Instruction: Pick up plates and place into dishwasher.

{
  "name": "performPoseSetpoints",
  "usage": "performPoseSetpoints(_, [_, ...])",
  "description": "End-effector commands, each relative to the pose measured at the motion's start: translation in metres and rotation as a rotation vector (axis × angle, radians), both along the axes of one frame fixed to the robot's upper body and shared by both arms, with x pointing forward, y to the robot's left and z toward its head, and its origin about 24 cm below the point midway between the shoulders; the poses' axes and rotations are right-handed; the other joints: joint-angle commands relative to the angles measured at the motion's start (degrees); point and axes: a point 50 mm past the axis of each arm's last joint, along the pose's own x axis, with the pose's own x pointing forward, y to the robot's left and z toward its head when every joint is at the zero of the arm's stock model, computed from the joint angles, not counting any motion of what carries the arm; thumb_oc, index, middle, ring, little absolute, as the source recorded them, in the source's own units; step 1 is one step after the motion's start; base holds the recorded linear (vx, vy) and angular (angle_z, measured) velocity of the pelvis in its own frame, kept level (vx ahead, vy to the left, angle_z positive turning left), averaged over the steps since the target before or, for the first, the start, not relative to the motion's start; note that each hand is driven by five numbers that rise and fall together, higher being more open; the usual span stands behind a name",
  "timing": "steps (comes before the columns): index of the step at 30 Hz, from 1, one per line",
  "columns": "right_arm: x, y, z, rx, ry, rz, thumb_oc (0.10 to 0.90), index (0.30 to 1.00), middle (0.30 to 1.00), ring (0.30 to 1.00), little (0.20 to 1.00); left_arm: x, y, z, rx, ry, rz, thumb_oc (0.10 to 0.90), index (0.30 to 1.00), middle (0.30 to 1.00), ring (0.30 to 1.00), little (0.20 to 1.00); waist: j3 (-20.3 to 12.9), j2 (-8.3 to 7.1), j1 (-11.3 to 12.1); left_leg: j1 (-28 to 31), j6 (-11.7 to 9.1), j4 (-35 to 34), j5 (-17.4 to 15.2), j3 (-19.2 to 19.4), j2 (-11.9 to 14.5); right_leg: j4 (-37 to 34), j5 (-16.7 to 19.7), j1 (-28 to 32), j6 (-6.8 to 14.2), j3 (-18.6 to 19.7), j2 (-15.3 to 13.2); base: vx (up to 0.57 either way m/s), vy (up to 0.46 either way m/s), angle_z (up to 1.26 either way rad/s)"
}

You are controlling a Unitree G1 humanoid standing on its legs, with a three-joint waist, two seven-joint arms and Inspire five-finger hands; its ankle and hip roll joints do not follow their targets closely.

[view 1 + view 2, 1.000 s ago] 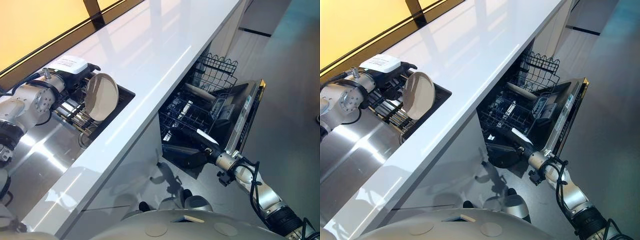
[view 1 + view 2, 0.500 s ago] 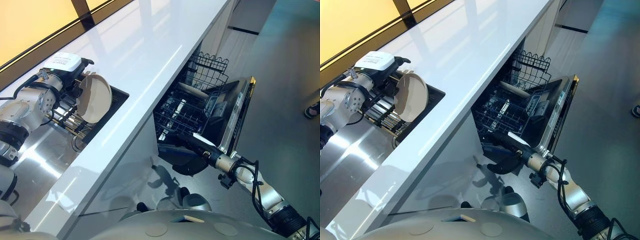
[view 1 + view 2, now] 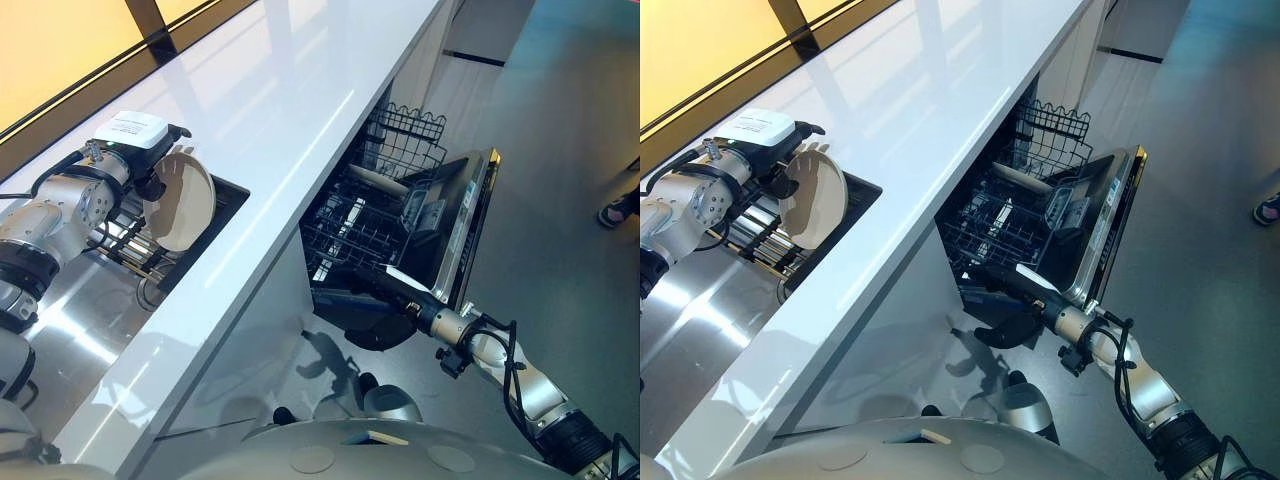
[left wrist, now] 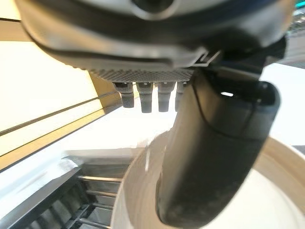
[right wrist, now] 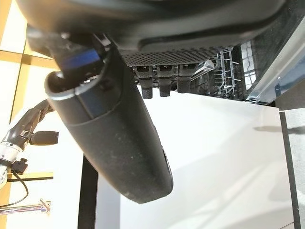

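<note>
Here the left hand [image 3: 150, 180] has thumb and fingers open near the rim of the cream plate [image 3: 180, 200], standing on edge in the dish rack [image 3: 135, 250] in the sink beside the desk's [image 3: 290, 110] near edge. The open dishwasher [image 3: 400, 230] lies well apart beyond that edge (the right hand [image 3: 1012, 325], fingers loosely spread, is much nearer it).

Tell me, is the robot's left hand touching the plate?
Not touching yet. In the left wrist view the left hand's thumb is in front of the face of the plate, with its fingers spread above the rim.
</note>
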Motion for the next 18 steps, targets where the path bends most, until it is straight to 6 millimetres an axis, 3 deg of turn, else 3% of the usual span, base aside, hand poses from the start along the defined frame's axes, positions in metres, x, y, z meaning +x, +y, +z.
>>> performPoseSetpoints(1, [0.013, 0.028, 0.039, 0.160, -0.183, 0.098, 0.800, 0.900, 0.900, 0.900, 0.900, 0.018, -0.009, 0.070, -0.006, -0.226, -0.026, 0.800, 0.900, 0.900, 0.900, 0.900, -1.6, 1.57, 0.2, 0.8, 5.7, 0.8, -5.7, -2.3, -5.5, 5.1, 1.9, -3.1, 4.0, -1.1, 1.6, 0.00, 0.000, 0.00])
performPoseSetpoints(7, [0.013, 0.027, 0.038, 0.170, -0.175, 0.086, 0.800, 0.900, 0.900, 0.900, 0.900, 0.017, -0.030, 0.071, -0.021, -0.158, -0.161, 0.800, 0.900, 0.900, 0.900, 0.900, -1.6, 1.73, 0.2, 0.8, 5.6, 0.6, -5.7, -2.4, -5.4, 4.9, 1.8, -3.1, 4.0, -1.3, 1.7, 0.00, 0.000, 0.00])
performPoseSetpoints(8, [0.013, 0.027, 0.039, 0.170, -0.179, 0.084, 0.800, 0.900, 0.900, 0.900, 0.900, 0.017, -0.032, 0.071, -0.029, -0.138, -0.175, 0.660, 0.780, 0.780, 0.780, 0.760, -1.6, 1.80, 0.2, 0.8, 5.6, 0.5, -5.7, -2.4, -5.4, 4.8, 1.9, -3.1, 4.1, -1.4, 1.7, 0.00, 0.000, 0.00])
performPoseSetpoints(9, [0.013, 0.027, 0.039, 0.173, -0.179, 0.081, 0.800, 0.900, 0.900, 0.900, 0.900, 0.017, -0.034, 0.073, -0.024, -0.132, -0.180, 0.262, 0.439, 0.439, 0.439, 0.362, -1.6, 1.81, 0.2, 0.9, 5.5, 0.5, -5.7, -2.4, -5.4, 4.7, 1.8, -3.0, 4.0, -1.4, 1.7, 0.00, 0.000, 0.00])
performPoseSetpoints(10, [0.013, 0.026, 0.040, 0.176, -0.178, 0.078, 0.800, 0.900, 0.900, 0.900, 0.900, 0.016, -0.035, 0.073, -0.015, -0.121, -0.188, 0.100, 0.300, 0.300, 0.300, 0.200, -1.7, 1.89, 0.2, 0.9, 5.5, 0.4, -5.7, -2.5, -5.4, 4.6, 1.7, -2.9, 4.0, -1.4, 1.8, 0.00, 0.000, 0.00])
performPoseSetpoints(18, [0.013, 0.026, 0.040, 0.186, -0.173, 0.064, 0.800, 0.900, 0.900, 0.900, 0.900, 0.011, -0.033, 0.087, 0.098, -0.060, -0.202, 0.100, 0.300, 0.300, 0.300, 0.200, -2.0, 2.44, 0.8, 1.1, 5.2, 0.4, -5.6, -2.8, -5.3, 3.3, 1.5, -1.9, 3.9, -2.0, 1.9, -0.02, -0.008, 0.00])
